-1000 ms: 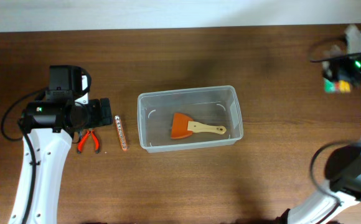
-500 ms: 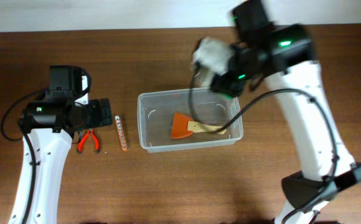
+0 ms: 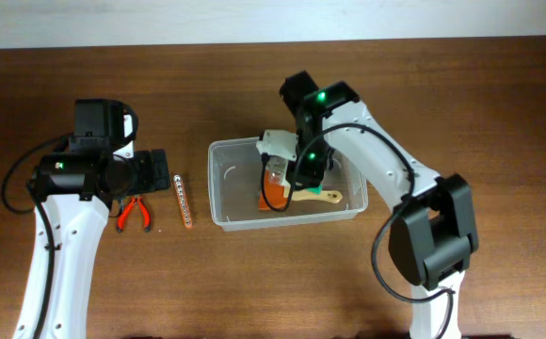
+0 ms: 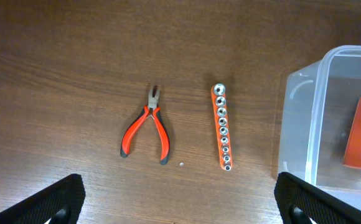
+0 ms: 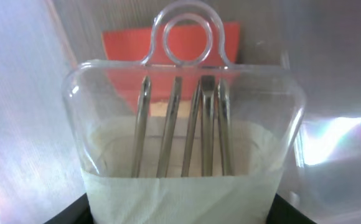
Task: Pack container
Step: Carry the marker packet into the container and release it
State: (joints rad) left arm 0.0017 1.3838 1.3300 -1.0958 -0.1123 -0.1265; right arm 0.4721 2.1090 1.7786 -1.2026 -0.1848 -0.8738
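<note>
Dark wood-grain table carries one clear, round-cornered container at centre, one orange wooden-handled scraper inside. Over it the right gripper clamps one clear pack of five metal rods. The left gripper gapes above one red-handled pliers and one orange socket rail.

Right pincer with bit pack filling container middle (scraper underneath), gap beside pliers
</note>
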